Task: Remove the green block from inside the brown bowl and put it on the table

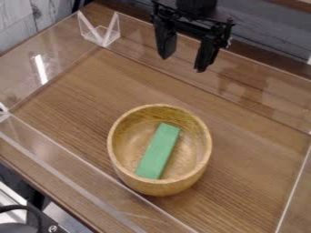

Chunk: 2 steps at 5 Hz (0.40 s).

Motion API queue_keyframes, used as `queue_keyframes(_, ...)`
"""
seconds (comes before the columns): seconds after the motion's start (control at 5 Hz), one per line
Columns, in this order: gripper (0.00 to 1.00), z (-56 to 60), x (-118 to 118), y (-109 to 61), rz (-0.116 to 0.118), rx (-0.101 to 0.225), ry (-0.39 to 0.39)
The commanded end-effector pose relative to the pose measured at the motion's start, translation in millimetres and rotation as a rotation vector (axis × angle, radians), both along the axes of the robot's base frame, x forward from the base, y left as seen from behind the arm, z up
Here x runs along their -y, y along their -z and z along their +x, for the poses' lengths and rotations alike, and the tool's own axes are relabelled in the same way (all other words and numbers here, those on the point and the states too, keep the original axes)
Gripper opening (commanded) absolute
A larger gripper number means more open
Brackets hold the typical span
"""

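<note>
Along the left edge of the counter (243,136), a brown wood-grain top, a low clear acrylic wall (36,68) rises, presumably to keep things from sliding off, and a small clear bracket-like piece (100,29) stands near the far left corner. Toward the near edge, about midway across, sits the brown bowl (126,168), round, thick-walled, pale grained wood, with the green block (159,151), flat, elongated and plain bright green, lying slantwise inside it. Over the far edge hangs the black end effector (191,53), fingers spread wide, empty, pointing down, well apart from the bowl, likely poised to descend.
</note>
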<state>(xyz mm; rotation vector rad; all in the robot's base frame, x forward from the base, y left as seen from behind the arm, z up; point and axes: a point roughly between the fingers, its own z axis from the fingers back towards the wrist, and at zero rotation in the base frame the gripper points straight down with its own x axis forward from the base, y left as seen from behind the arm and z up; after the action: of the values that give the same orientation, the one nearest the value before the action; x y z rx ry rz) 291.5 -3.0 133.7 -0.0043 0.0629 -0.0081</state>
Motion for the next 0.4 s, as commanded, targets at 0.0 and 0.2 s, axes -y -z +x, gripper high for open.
queue_keyframes(0.0,1.00,-10.5,3.6,4.2,0.002,-0.006,-0.004)
queue_keyframes(0.2,1.00,-34.3,10.8,4.4,0.009,0.031,-0.014)
